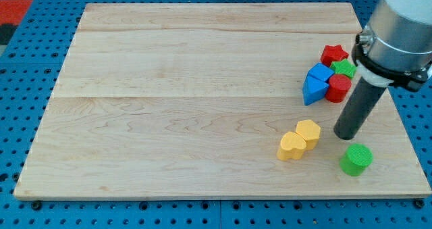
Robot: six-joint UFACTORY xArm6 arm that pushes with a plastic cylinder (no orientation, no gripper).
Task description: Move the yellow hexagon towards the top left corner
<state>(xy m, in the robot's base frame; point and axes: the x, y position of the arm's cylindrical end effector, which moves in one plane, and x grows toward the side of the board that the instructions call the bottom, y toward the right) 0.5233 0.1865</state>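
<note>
1. In the camera view, your rod ends in my tip (349,136), resting on the bench (189,100) near its right edge. There is no gripper on this arm, so nothing can be spread, pressed together or pinching.
2. The yellow hexagon (308,132) lies in the lower right part of the bench, just to the view's left of my tip and apart from it. It touches a yellow heart-like block (292,146) on its lower left side.
3. Judged from this, you are at the approach step: no contact yet, and the hexagon is far from the top left corner.
4. The next move calls for bringing my tip round to the hexagon's lower right side, then pushing up and left. Expect the yellow neighbour to interfere, since it sits against the hexagon.
5. Count: two yellow blocks; two green, a cylinder (356,159) near the bottom right corner and one (344,68) in the cluster by the right edge; two red, a star (333,54) and a rounded block (339,88); two blue (316,82).
</note>
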